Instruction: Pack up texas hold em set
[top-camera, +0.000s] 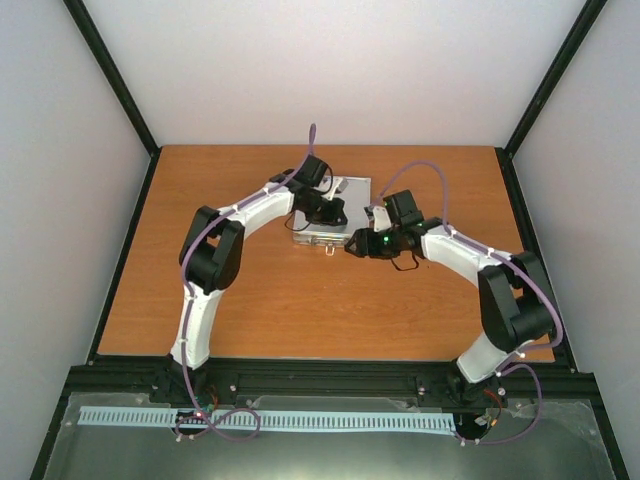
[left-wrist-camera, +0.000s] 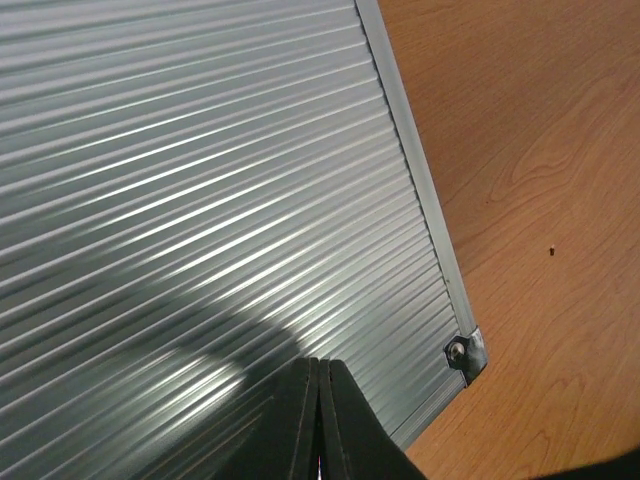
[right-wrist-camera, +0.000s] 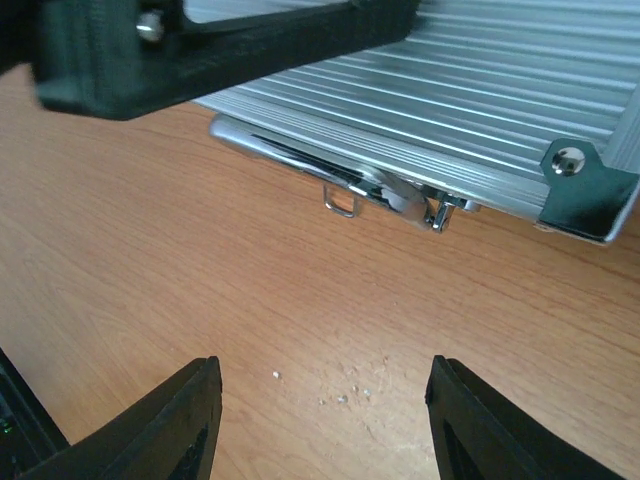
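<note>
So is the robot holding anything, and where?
Nothing is held. Left gripper: jaws shut, empty, over the case lid. Right gripper: jaws open, facing its latch.

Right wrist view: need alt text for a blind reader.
A closed silver ribbed case lies on a wooden table, its chrome-fitted front edge facing the camera. The right hand is open in front of it, holding nothing.

Bright, even light; glare streaks the ribbed case (left-wrist-camera: 200, 200)
</note>
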